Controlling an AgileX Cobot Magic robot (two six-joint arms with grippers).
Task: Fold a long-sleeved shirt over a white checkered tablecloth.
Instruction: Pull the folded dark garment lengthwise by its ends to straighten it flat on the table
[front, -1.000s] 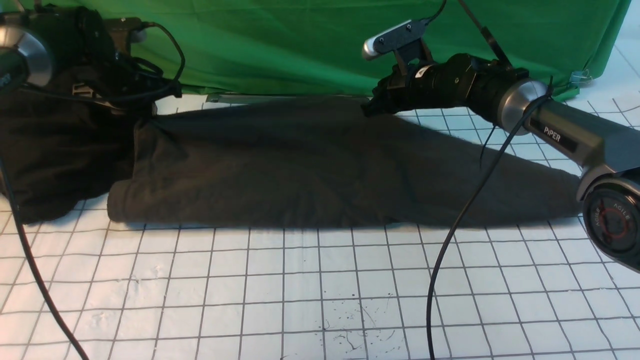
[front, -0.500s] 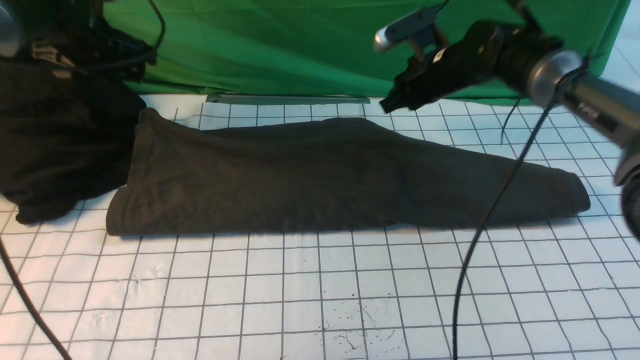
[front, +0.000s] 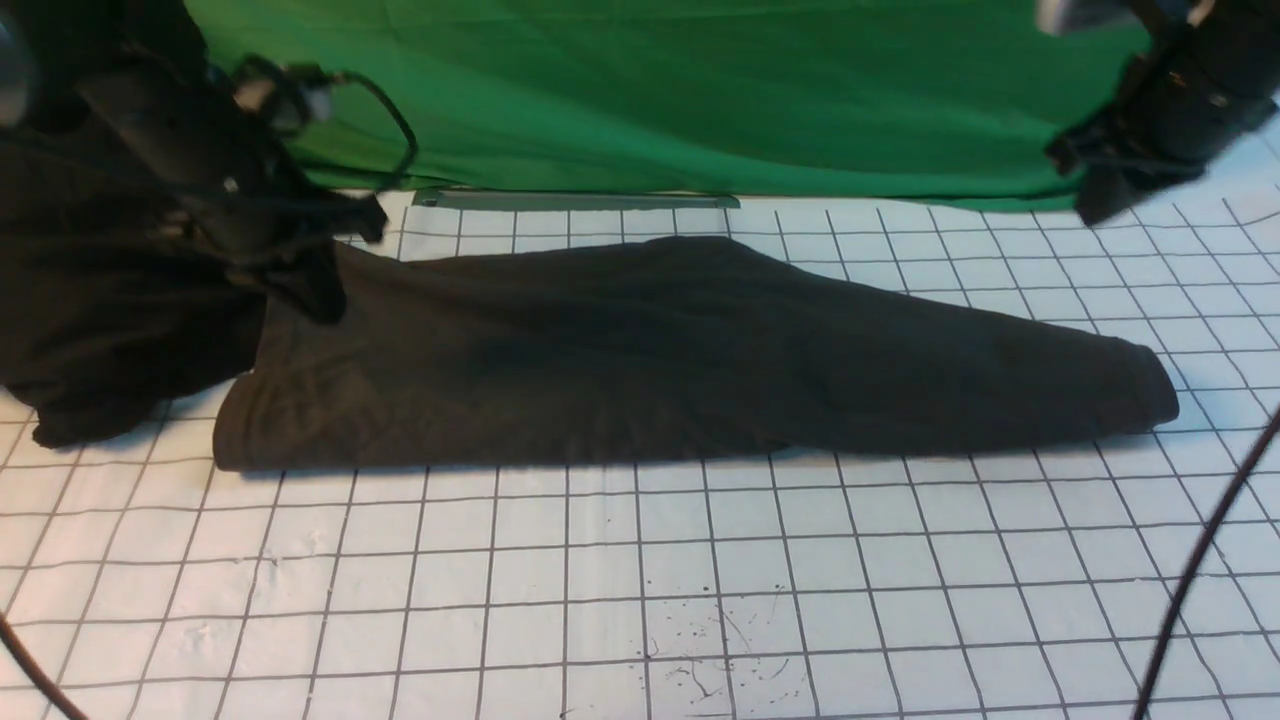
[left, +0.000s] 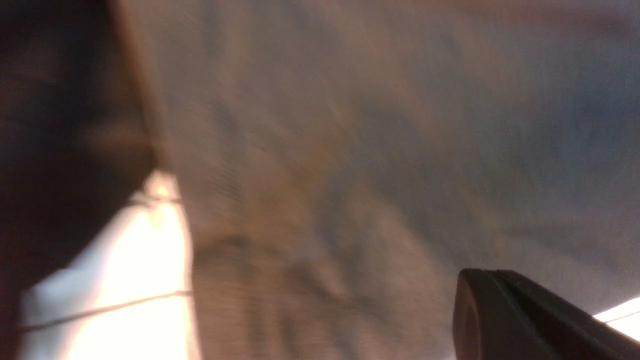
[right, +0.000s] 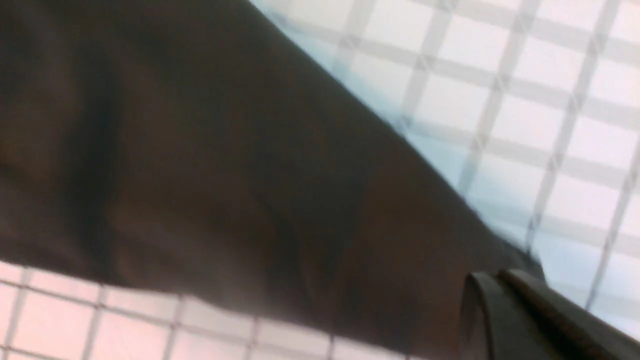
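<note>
Across the far half of the white checkered tablecloth (front: 640, 580) lies the long-sleeved shirt (front: 660, 350), already doubled into a long dark band. It is broad at the robot's left and tapers to a narrow end on the right, with its near edge almost straight. Its left end runs up against a blacker heap of cloth (front: 100, 320).

The left pincer (front: 345, 265) hangs shut over the shirt's far left corner, but blur hides whether it grips the knit. Its wrist view gives only smeared fabric and one dark finger (left: 525, 320). The right pincer (front: 1100, 190) is raised well clear at the far right with nothing visibly in it. It is shut too.

By its look the shirt is light, soft and limp — it will drape and sag rather than hold a shape, and stacked layers may slide on each other. Good places to grasp would be the narrow right end and the near left corner, pinching through every layer.

Beneath it, the tablecloth covering the worktop is itself loose cloth, faintly wrinkled at the near left and flecked with black specks, so a low pinch could catch it too. A green cloth (front: 700, 90) closes the far side above a pale strip (front: 575, 199), and dark cables (front: 1190, 590) hang near both arms — something to snag.
</note>
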